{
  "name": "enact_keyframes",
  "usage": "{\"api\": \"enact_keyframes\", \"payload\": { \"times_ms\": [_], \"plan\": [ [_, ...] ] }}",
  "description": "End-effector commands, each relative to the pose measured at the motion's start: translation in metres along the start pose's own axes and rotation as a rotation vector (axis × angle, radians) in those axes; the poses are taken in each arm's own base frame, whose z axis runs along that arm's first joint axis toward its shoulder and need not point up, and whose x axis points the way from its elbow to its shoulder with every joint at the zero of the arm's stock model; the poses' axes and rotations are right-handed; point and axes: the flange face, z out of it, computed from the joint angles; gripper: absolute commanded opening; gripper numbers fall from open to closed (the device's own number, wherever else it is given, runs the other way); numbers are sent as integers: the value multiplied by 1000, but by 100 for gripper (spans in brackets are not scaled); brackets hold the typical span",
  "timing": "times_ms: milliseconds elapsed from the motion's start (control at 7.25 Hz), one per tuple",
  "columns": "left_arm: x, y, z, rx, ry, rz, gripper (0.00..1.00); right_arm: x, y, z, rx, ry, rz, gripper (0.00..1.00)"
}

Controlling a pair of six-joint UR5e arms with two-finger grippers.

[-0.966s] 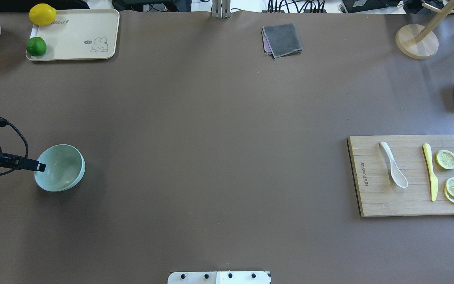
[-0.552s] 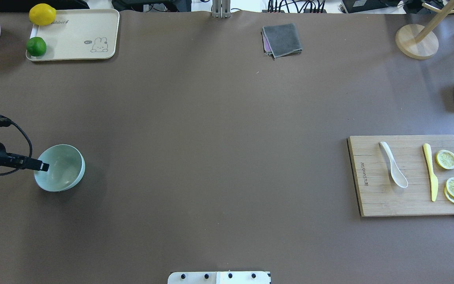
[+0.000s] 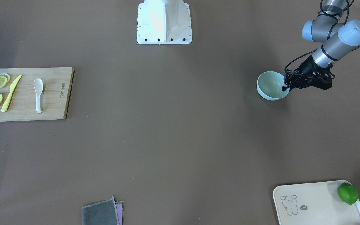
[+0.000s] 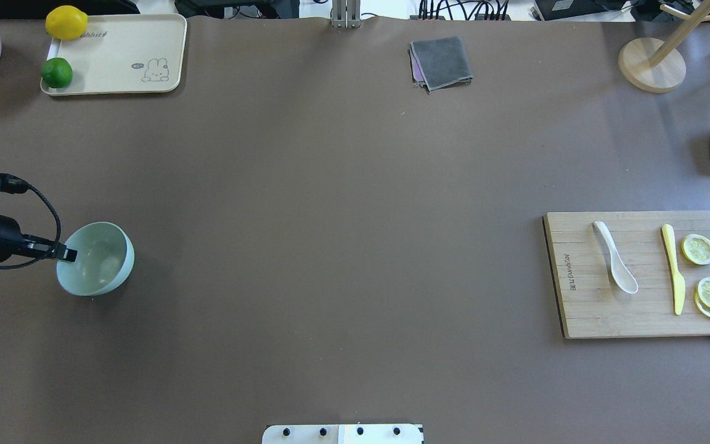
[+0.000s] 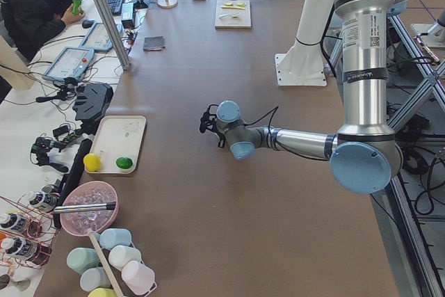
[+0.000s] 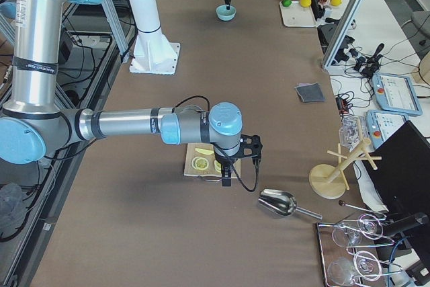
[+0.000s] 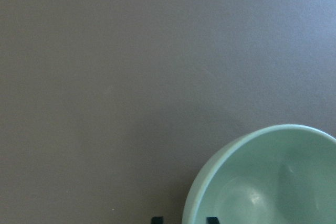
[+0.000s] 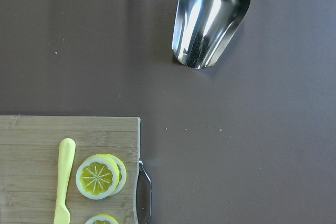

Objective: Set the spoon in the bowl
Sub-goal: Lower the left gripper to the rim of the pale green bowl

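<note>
As it carries the spoon [image 4: 615, 257], board [image 4: 583, 308]: robot's far right, also bearing knife [image 4: 674, 271] and lemon slices [image 4: 699, 249].
Bowl [image 4: 108, 262]: far left, rim clamped by left gripper [image 4: 68, 253].
Spoon: flat, just beside knife, untouched.
Right gripper [image 6: 226, 178]: by board; spread cannot be told.

White spoon [image 4: 615, 258] lies flat on the wooden board [image 4: 583, 308], well apart from the upright mint-green bowl [image 4: 122, 262]

Not much to read here: the tray [image 4: 114, 55] says "abbit" along its top edge, the lemon [image 4: 66, 22] covering the start, plus a tiny "hi" bubble by the bunny drawing [image 4: 156, 69]. The cutting board [image 4: 589, 308] print looks like "joyoung".
</note>
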Motion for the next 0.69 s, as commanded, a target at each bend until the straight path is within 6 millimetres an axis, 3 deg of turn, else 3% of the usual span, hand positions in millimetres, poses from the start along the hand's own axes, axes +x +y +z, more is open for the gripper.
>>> {"api": "enact_keyframes", "payload": {
  "times_ms": [0, 138, 276, 552],
  "plan": [
    [18, -6, -7, -2, 35, 4, 0, 2, -1, -3, 8, -1, 5, 100],
    [35, -7, -17, -48, 84, 8, 0, -2, -7, -10, 21, -1, 0, 100],
    [62, -36, -29, -30, 83, -5, 0, -11, -11, -18, 35, -7, -12, 100],
    [177, -114, -53, -2, 56, -85, 0, -32, -32, -31, 68, 2, -62, 100]
  ]
}}
